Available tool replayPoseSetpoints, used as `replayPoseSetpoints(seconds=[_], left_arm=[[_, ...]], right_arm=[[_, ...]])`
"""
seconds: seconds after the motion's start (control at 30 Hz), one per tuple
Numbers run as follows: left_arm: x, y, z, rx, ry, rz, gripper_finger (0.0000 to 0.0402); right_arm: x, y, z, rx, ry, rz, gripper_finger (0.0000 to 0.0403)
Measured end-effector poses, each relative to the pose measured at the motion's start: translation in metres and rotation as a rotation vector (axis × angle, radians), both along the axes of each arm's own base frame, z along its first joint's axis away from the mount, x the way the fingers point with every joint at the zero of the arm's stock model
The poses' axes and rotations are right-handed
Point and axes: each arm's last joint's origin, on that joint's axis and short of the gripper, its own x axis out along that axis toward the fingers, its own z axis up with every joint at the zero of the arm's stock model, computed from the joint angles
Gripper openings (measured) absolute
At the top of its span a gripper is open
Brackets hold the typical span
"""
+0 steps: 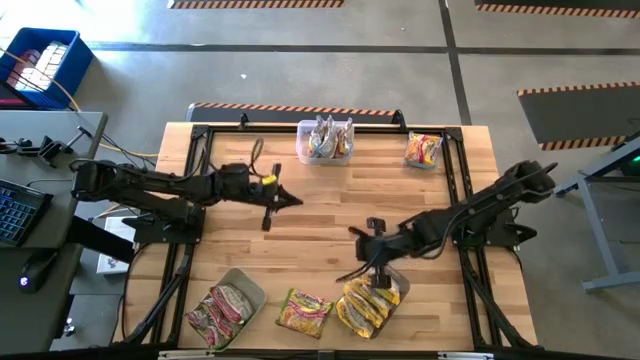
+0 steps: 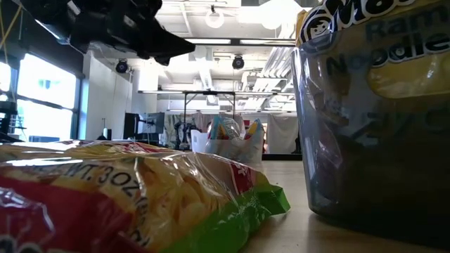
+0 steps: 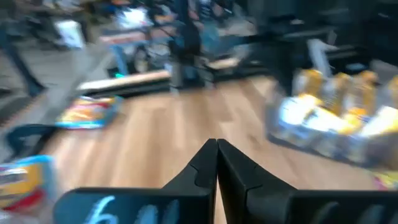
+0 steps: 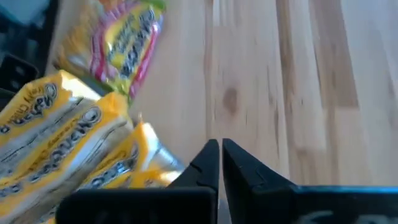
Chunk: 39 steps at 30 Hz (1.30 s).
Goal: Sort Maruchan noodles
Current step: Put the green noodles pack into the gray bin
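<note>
**Both grippers closed and empty above the table**

The left gripper (image 1: 292, 200) hangs over bare wood, fingers pressed together on nothing. Ahead of it, toward the table's (image 1: 330, 215) far edge, stands a clear tub (image 1: 325, 140) of silvery packets; a loose packet (image 1: 423, 150) lies farther off to its right.

The right gripper (image 4: 219, 155) is also closed and holds nothing. It hovers just beside a tub of yellow packets (image 1: 368, 303), which sits to the side of its fingertips, toward the table's near edge. A single yellow-and-pink packet (image 1: 304, 312) lies flat just left of that tub. Farther left, a third tub (image 1: 226, 308) holds pink-red packets.
</note>
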Motion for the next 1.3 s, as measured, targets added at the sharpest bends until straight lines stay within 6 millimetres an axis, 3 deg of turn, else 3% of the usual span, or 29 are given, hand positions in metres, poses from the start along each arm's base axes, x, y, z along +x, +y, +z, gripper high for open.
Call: replayPoseSetpoints(seconds=[0.17, 0.33, 0.5, 0.87, 1.07, 1.3], left_arm=[[0.006, -0.024, 0.009, -0.059, 0.119, -0.075, 0.0000], [0.010, -0.050, 0.012, -0.144, 0.282, -0.127, 0.0000], [0.024, -0.073, 0.006, -0.257, 0.492, -0.160, 0.0017], [0.069, -0.122, -0.037, -0.293, 0.906, -0.333, 0.0107], [0.092, -0.135, -0.052, -0.283, 0.941, -0.343, 0.0144], [0.105, -0.140, -0.068, -0.287, 0.984, -0.343, 0.0167]], right_arm=[[-0.016, -0.029, -0.012, 0.035, -0.215, 0.011, 0.0000], [-0.028, -0.050, -0.003, -0.015, -0.391, 0.035, 0.0000], [-0.035, -0.062, 0.005, -0.070, -0.443, 0.046, 0.0000], [-0.035, -0.066, 0.005, -0.106, -0.444, 0.066, 0.0000], [-0.035, -0.066, 0.005, -0.100, -0.439, 0.064, 0.0000], [-0.035, -0.065, 0.005, -0.097, -0.437, 0.066, 0.0000]])
